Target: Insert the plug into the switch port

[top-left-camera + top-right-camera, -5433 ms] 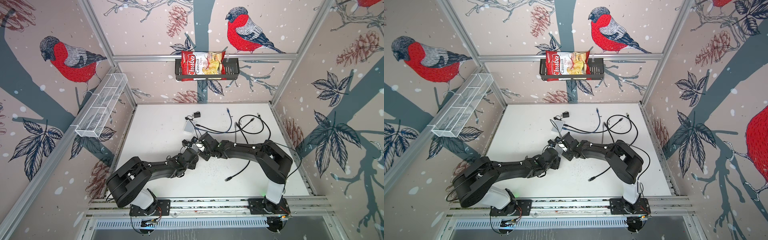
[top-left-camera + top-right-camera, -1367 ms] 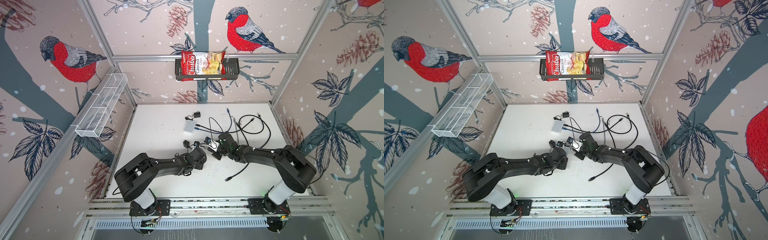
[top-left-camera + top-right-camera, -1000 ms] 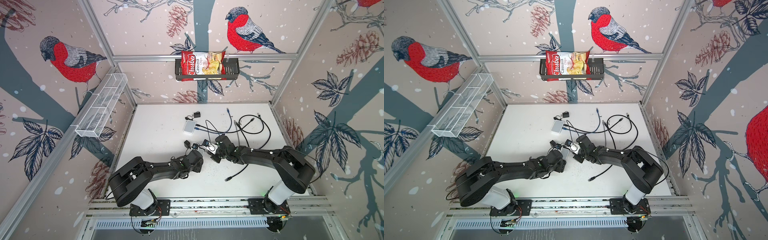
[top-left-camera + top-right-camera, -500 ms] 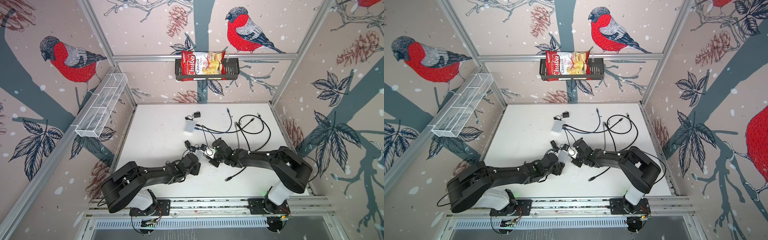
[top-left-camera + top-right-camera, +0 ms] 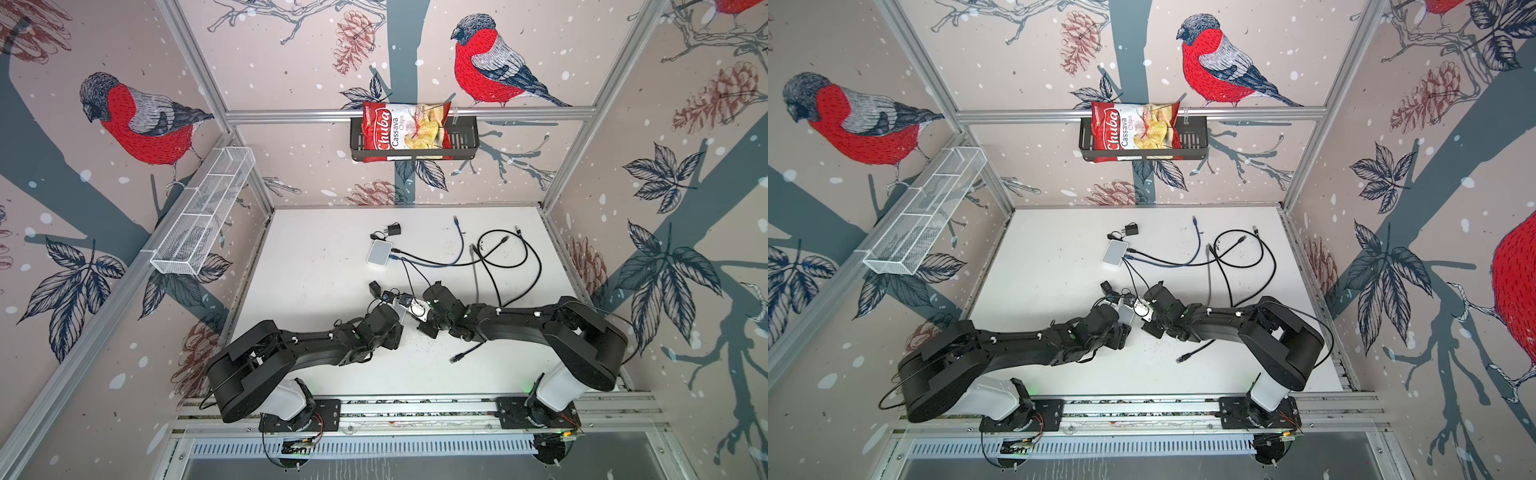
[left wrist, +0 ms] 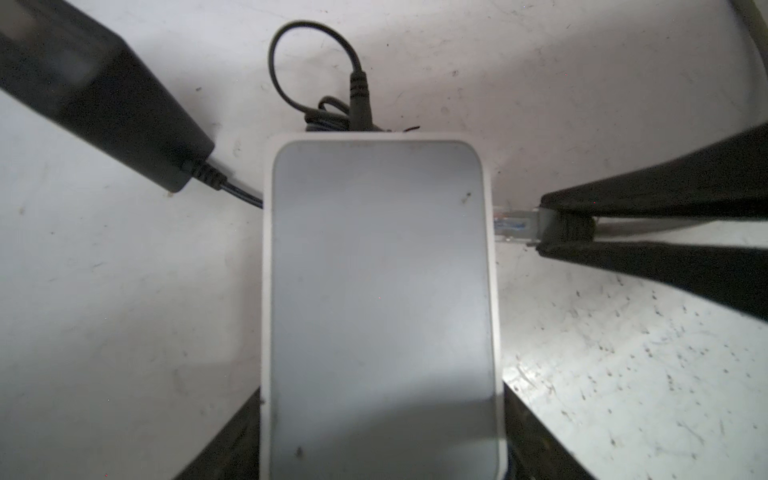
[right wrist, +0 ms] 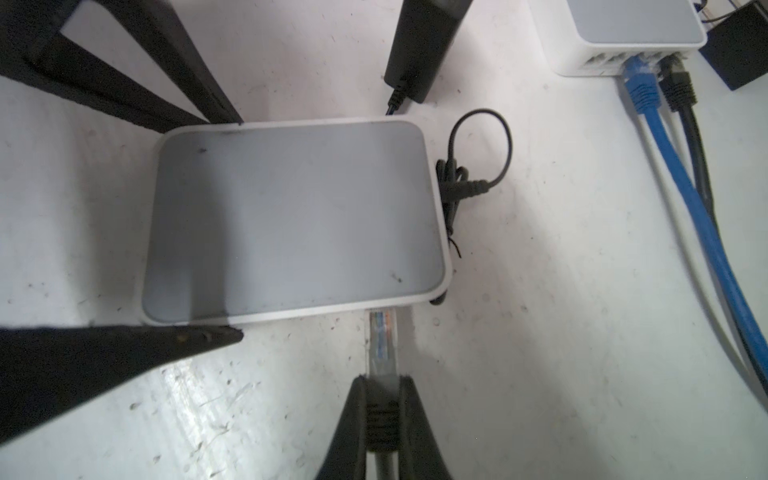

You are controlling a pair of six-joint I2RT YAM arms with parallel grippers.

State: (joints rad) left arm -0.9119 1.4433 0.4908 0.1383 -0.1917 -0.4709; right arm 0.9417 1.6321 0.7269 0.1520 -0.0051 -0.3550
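The white switch [image 6: 382, 291] with a grey top lies on the table, and my left gripper [image 6: 380, 399] is shut on its two long sides. My right gripper [image 7: 382, 386] is shut on the boot of a clear plug [image 7: 382, 345] on a grey cable. The plug's tip meets the switch [image 7: 291, 220] at its side edge; the port itself is hidden under the rim. In the left wrist view the plug [image 6: 513, 226] touches the switch's side, with the right gripper [image 6: 540, 226] behind it. In both top views the grippers meet mid-table around the switch [image 5: 399, 312] [image 5: 1125, 312].
A second white switch [image 5: 380, 253] [image 7: 631, 33] lies farther back with blue and black cables plugged in. A black power adapter [image 6: 104, 95] [image 5: 375, 288] sits close beside the held switch. Loose black cable loops [image 5: 511, 257] lie at the back right, and a loose black plug [image 5: 457, 358] lies in front.
Both grippers, with the switch and the plug, have shifted a little toward the table's front. The left arm has moved only a little. Both grips are unchanged.
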